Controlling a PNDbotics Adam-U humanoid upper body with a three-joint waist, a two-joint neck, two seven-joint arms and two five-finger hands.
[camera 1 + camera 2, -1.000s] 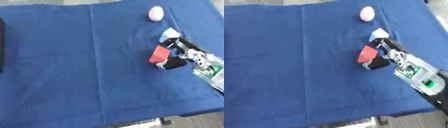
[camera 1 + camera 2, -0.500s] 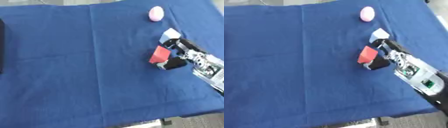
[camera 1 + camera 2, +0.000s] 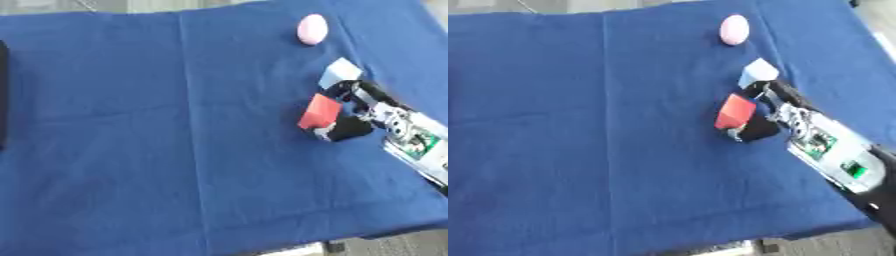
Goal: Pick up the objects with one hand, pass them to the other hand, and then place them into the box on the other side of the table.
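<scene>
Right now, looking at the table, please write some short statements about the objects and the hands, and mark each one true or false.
1. The right hand has its fingers around the red block. True.
2. The pink egg-shaped object lies at the near edge of the blue cloth. False: it lies near the far edge, beyond the hand.
3. A pale, light blue block sits just behind the right hand. True.
4. The left hand is reaching for the red block. False: no left hand shows in either view.
5. The red block is inside the dark box. False: the box is at the table's left edge, and the block is on the right side, in the hand.
</scene>
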